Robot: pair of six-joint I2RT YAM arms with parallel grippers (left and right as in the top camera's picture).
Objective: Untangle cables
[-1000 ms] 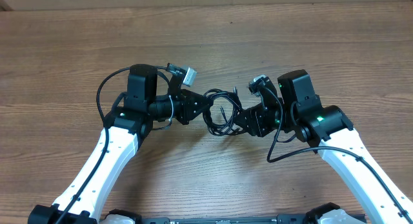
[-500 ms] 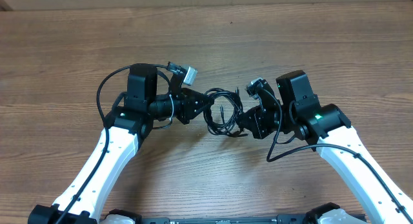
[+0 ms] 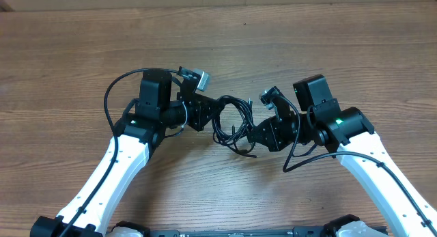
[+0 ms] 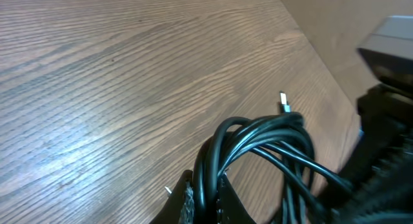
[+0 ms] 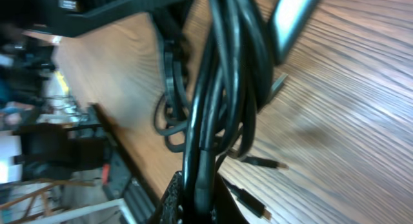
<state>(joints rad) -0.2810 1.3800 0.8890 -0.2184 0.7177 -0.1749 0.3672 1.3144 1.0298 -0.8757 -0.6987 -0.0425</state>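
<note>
Wood tabletop [image 3: 68, 52]; cables [image 3: 231, 117] bundled between left hand [image 3: 213, 110] and right hand [image 3: 251, 136], both apparently clenched on them.

Black cables [image 5: 222, 69] in right claw [image 5: 197, 203]

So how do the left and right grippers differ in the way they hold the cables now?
The left gripper grips the left side of the cables and points right; the right gripper grips their right side and points left. In the overhead view, the left one sits farther up the table than the right. Both seem shut on the cables, which span between them.
</note>
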